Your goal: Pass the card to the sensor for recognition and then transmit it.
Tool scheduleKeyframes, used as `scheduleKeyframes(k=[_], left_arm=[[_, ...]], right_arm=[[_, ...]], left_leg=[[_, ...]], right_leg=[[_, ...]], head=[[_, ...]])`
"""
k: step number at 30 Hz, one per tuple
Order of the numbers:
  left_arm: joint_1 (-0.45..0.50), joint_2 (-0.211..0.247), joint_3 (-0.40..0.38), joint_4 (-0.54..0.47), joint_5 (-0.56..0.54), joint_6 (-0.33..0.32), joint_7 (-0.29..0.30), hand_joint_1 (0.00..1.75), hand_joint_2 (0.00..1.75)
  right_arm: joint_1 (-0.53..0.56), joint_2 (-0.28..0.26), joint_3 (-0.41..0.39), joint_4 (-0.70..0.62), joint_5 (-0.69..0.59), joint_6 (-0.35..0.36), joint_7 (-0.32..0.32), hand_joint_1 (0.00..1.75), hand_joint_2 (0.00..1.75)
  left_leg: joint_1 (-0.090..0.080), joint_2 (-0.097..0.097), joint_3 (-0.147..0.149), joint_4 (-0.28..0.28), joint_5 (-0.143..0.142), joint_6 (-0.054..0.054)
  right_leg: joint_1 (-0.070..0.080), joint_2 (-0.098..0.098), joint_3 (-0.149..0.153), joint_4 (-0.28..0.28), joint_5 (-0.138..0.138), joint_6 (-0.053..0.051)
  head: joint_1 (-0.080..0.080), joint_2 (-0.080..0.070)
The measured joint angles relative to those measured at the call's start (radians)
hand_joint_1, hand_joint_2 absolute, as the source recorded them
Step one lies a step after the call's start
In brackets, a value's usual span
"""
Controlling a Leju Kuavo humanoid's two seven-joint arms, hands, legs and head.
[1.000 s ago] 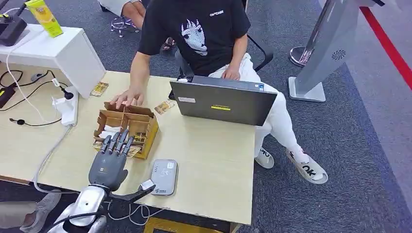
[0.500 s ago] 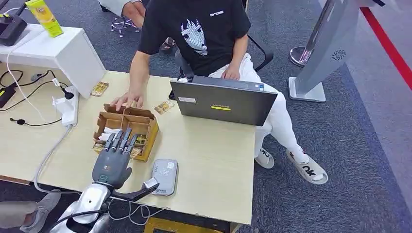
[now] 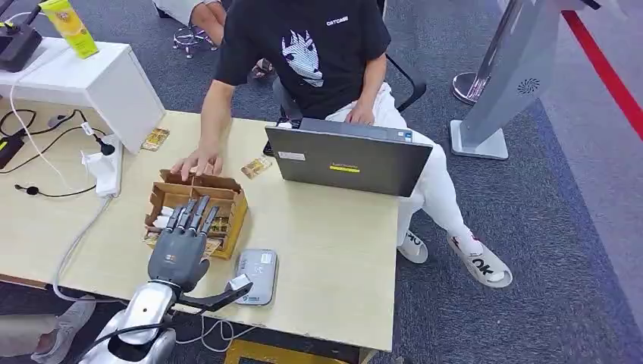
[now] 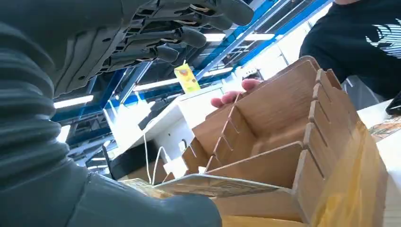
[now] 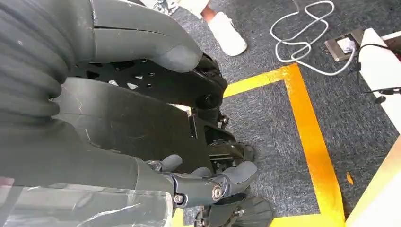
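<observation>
Cardboard, brown and slotted into compartments, makes up the open divider box (image 3: 199, 208) on the pale wooden table (image 3: 326, 250); the left hand (image 3: 182, 244) hovers over its near side with fingers (image 3: 199, 213) spread and straight, covering the near compartments, so their contents are mostly hidden in the head view. In the left wrist view the same fingers (image 4: 189, 35) hang apart above the box with nothing between them, and a thin pale card with a printed yellowish face (image 4: 213, 185) lies flat along the box's near edge, just under the thumb; whether the thumb touches it cannot be told. Print on the card is too blurred to read. Small grey rectangular sensor pad (image 3: 256, 277) sits on the table just beside the box, toward the near edge, its lower corner overlapped by the left wrist camera's bracket. Person's hand (image 3: 196, 161) rests on the far rim of the box. Two more yellowish cards (image 3: 257, 167) lie loose on the table beyond the box. Right hand (image 5: 142, 142) hangs over grey carpet, fingers loosely curled, holding nothing.
</observation>
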Motion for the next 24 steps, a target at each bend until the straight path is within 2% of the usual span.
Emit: scheduleKeyframes(k=[13, 14, 15, 24], left_arm=[[0.010, -0.001, 0.011, 0.000, 0.000, 0.003, -0.002, 0.00, 1.75], [0.010, -0.001, 0.012, 0.000, 0.000, 0.002, -0.002, 1.57, 1.75], [0.011, -0.001, 0.013, 0.000, 0.000, 0.000, -0.002, 1.75, 1.75], [0.024, -0.008, 0.025, 0.000, 0.000, -0.011, -0.021, 1.75, 1.75]], right_arm=[[0.000, 0.000, 0.001, 0.000, -0.005, 0.000, -0.002, 0.00, 1.75], [0.000, 0.000, 0.001, 0.000, -0.005, 0.000, -0.002, 0.00, 1.75], [0.000, 0.000, 0.001, 0.000, -0.006, 0.000, -0.003, 0.00, 1.75], [0.001, 0.000, 0.001, 0.000, -0.011, 0.000, -0.003, 0.00, 1.75]], left_leg=[[0.000, 0.000, 0.000, 0.000, 0.000, 0.000], [0.000, 0.000, 0.000, 0.000, 0.000, 0.000], [0.000, 0.000, 0.000, 0.000, 0.000, 0.000], [0.000, 0.000, 0.000, 0.000, 0.000, 0.000]], right_leg=[[0.000, 0.000, 0.000, 0.000, 0.000, 0.000], [0.000, 0.000, 0.000, 0.000, 0.000, 0.000], [0.000, 0.000, 0.000, 0.000, 0.000, 0.000], [0.000, 0.000, 0.000, 0.000, 0.000, 0.000]], head=[[0.000, 0.000], [0.000, 0.000], [0.000, 0.000], [0.000, 0.000]])
